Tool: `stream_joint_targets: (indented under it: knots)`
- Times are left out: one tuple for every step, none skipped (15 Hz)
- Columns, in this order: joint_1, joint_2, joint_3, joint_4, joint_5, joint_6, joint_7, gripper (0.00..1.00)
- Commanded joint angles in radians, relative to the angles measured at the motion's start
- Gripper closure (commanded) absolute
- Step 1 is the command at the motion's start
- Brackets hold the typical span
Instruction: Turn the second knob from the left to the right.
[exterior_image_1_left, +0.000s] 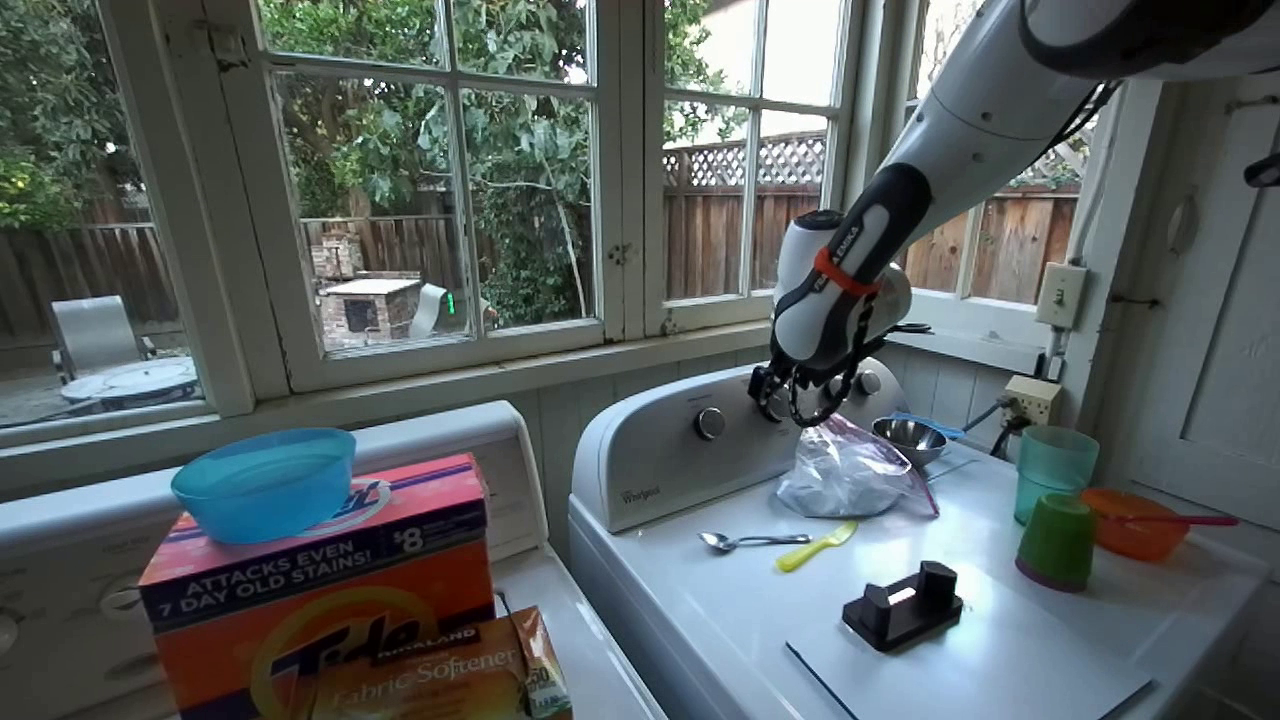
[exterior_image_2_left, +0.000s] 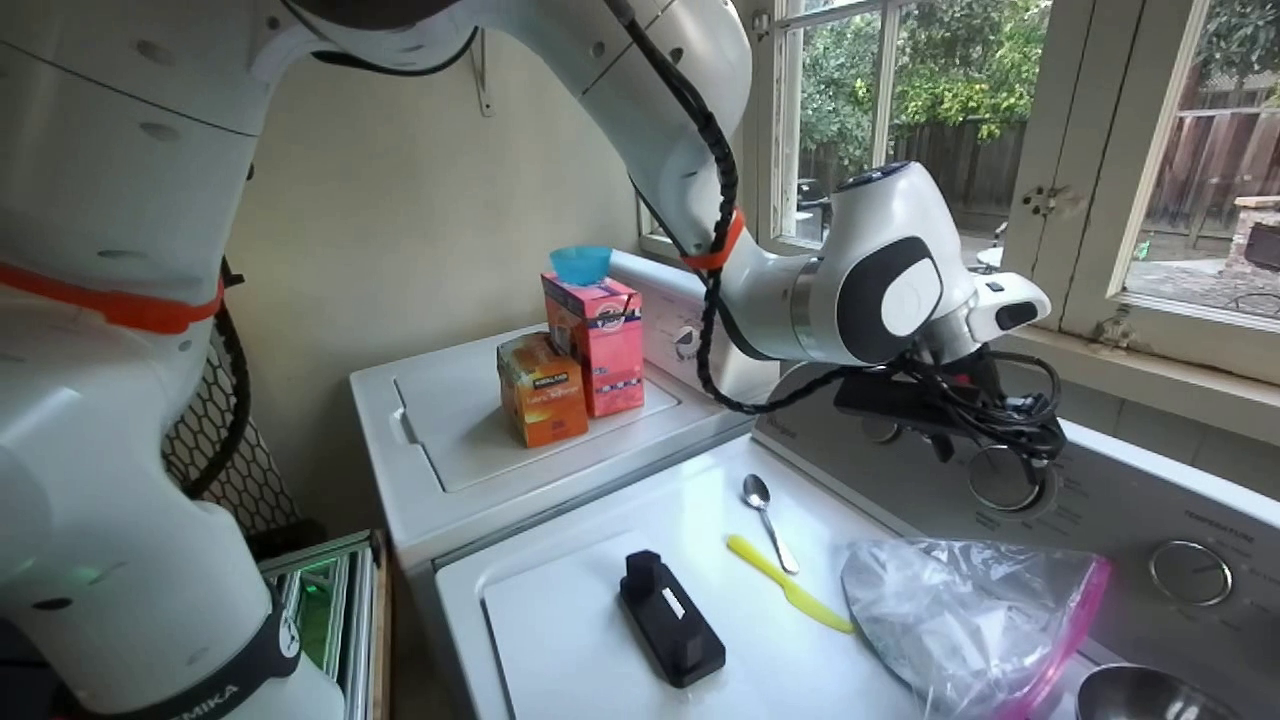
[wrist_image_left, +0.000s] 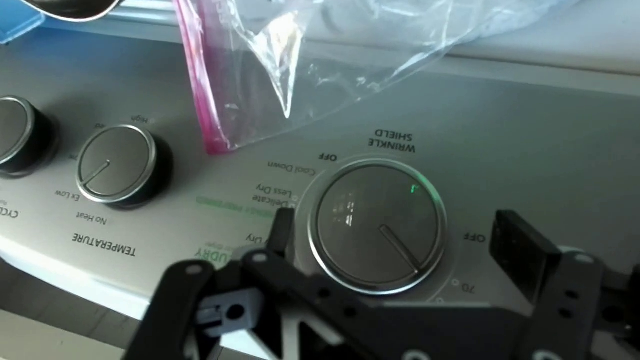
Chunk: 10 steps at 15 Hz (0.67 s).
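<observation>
The second knob from the left (wrist_image_left: 376, 220) sits on the control panel (wrist_image_left: 545, 150) of the white dryer (exterior_image_1_left: 700, 600), between the fingers (wrist_image_left: 525, 252) of the gripper (wrist_image_left: 401, 234). In the wrist view, where the lettering (wrist_image_left: 104, 244) stands upside down, the knob's pointer line (wrist_image_left: 400, 249) aims between four and five o'clock, its long axis running from near the middle to the rim. The fingers are spread wide, at about three and nine o'clock, clamped on nothing; whether either touches the knob cannot be told. A plastic bag (wrist_image_left: 310, 65) lies toward eleven o'clock.
</observation>
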<state>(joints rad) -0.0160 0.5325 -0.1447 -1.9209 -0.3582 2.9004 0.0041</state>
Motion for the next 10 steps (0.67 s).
stream_joint_targets:
  knots:
    - [-0.004, 0.074, -0.007, 0.063, 0.027, 0.057, -0.038, 0.0]
    - [-0.012, 0.082, 0.001, 0.066, 0.031, 0.073, -0.054, 0.0]
    - [-0.019, 0.092, 0.008, 0.075, 0.035, 0.086, -0.066, 0.0]
    - [-0.033, 0.101, 0.023, 0.08, 0.041, 0.1, -0.091, 0.0]
    - [-0.038, 0.108, 0.026, 0.087, 0.043, 0.106, -0.107, 0.21]
    - [-0.043, 0.113, 0.03, 0.091, 0.044, 0.11, -0.128, 0.27]
    - [-0.049, 0.115, 0.038, 0.092, 0.047, 0.109, -0.147, 0.34]
    - [-0.057, 0.115, 0.044, 0.092, 0.049, 0.11, -0.164, 0.42]
    - [-0.066, 0.111, 0.051, 0.089, 0.05, 0.108, -0.183, 0.47]
    - [-0.074, 0.109, 0.06, 0.086, 0.051, 0.107, -0.2, 0.47]
